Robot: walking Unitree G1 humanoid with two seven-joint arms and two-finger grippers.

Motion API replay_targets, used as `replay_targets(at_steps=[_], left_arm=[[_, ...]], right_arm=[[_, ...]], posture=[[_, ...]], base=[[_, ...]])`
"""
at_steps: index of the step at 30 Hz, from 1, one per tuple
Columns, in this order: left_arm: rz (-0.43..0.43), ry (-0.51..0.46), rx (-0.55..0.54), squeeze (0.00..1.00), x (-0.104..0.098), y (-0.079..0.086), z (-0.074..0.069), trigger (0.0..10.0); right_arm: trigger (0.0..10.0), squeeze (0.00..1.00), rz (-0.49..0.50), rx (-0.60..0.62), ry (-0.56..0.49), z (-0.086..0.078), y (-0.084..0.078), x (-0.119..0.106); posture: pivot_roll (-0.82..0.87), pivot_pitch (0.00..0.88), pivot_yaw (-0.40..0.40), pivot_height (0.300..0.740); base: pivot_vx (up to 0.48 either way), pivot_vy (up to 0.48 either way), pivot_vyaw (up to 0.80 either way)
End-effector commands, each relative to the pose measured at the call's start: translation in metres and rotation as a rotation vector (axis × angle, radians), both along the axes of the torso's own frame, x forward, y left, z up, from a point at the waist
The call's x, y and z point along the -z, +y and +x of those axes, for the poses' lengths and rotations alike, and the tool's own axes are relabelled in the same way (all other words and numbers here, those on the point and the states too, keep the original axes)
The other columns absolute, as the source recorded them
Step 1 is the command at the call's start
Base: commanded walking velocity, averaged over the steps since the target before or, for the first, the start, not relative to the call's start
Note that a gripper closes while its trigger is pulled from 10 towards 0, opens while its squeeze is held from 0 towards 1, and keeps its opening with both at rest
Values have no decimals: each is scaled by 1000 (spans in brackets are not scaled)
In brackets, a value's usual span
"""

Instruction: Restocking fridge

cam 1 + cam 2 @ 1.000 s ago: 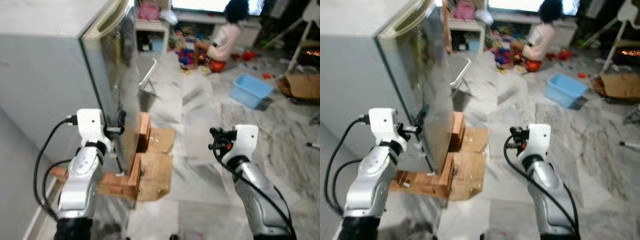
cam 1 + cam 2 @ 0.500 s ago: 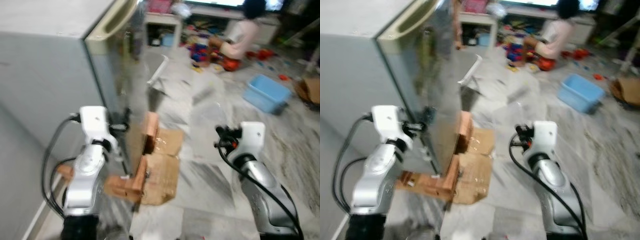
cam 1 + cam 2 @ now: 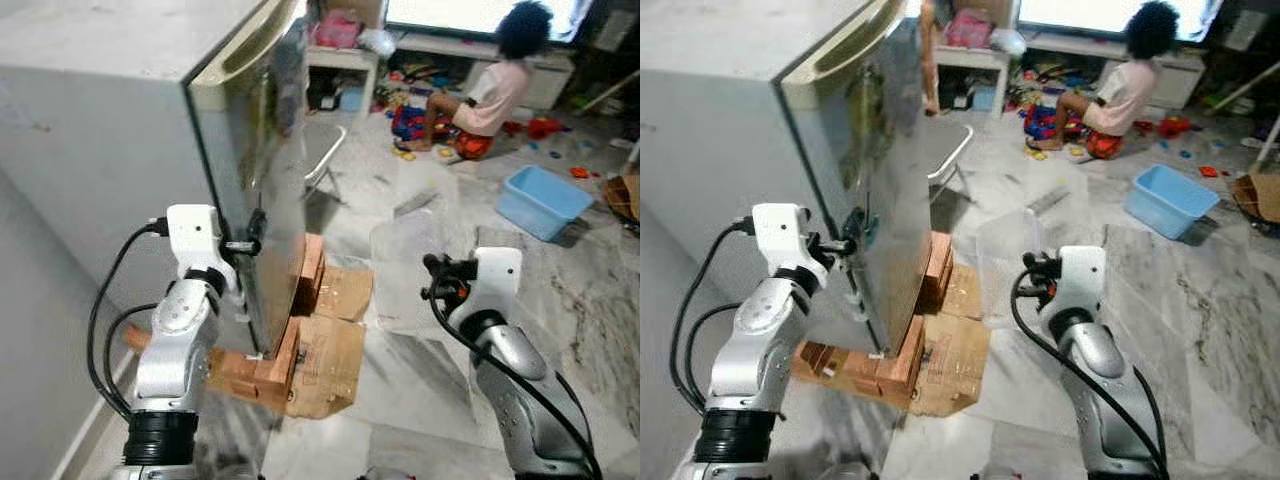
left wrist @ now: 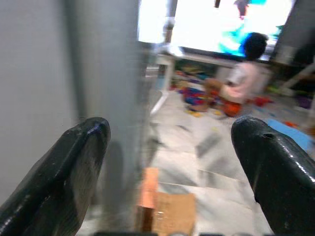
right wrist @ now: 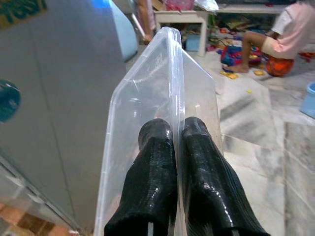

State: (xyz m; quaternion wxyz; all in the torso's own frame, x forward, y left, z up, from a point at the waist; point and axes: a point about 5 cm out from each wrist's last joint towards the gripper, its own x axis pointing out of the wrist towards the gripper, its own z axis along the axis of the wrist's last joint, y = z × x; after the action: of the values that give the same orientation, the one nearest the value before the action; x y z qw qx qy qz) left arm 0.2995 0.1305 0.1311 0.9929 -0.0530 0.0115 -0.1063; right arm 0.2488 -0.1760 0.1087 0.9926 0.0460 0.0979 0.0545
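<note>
The grey fridge [image 3: 100, 150] stands at the left, its glossy door [image 3: 275, 170] facing right. My left gripper [image 3: 255, 232] is open at the door's front edge, about halfway up. In the left wrist view the spread fingers [image 4: 91, 140] frame that edge [image 4: 140, 98]; contact cannot be told. My right gripper [image 3: 432, 278] is shut on a clear plastic container [image 3: 405, 270], held on edge to the right of the door. In the right wrist view both fingers [image 5: 157, 147] pinch the container's rim [image 5: 147, 83].
Bricks and flattened cardboard [image 3: 310, 345] lie under the fridge's front. A white-framed chair stands just beyond the door. A person [image 3: 490, 90] sits on the marble floor among toys, with a blue bin [image 3: 545, 200] nearby.
The head camera has swung, so the fridge sits larger and more central. Both arms keep their poses: the left at the door edge, the right still holding the clear container.
</note>
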Motion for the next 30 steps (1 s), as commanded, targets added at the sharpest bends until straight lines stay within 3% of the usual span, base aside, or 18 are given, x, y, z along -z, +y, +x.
replay_targets(at_steps=[1, 10, 23, 26, 30], left_arm=[[21, -1, 25, 0, 1, -2, 2, 10000], [77, -19, -49, 0, 1, 1, 19, 10000], [87, -20, -75, 0, 2, 3, 39, 10000], [80, -19, -65, 0, 2, -1, 44, 10000], [79, -26, 29, 0, -1, -21, 51, 10000]], right_arm=[[10000, 0, -10, 12, -17, 0, -1, -6], [10000, 0, -21, 22, -16, -3, -5, -9], [10000, 0, -29, 42, -9, -12, -8, -12], [10000, 0, -33, 52, -2, -15, -11, -11], [10000, 0, -40, 64, 12, -21, -15, -10]], posture=[[-61, 0, -10, 740], [-88, 0, -3, 740], [-118, 1, 5, 740], [-127, 9, 9, 740], [-136, 17, 14, 740]], base=[[0, 0, 0], [0, 0, 0], [0, 0, 0], [0, 0, 0], [0, 0, 0]])
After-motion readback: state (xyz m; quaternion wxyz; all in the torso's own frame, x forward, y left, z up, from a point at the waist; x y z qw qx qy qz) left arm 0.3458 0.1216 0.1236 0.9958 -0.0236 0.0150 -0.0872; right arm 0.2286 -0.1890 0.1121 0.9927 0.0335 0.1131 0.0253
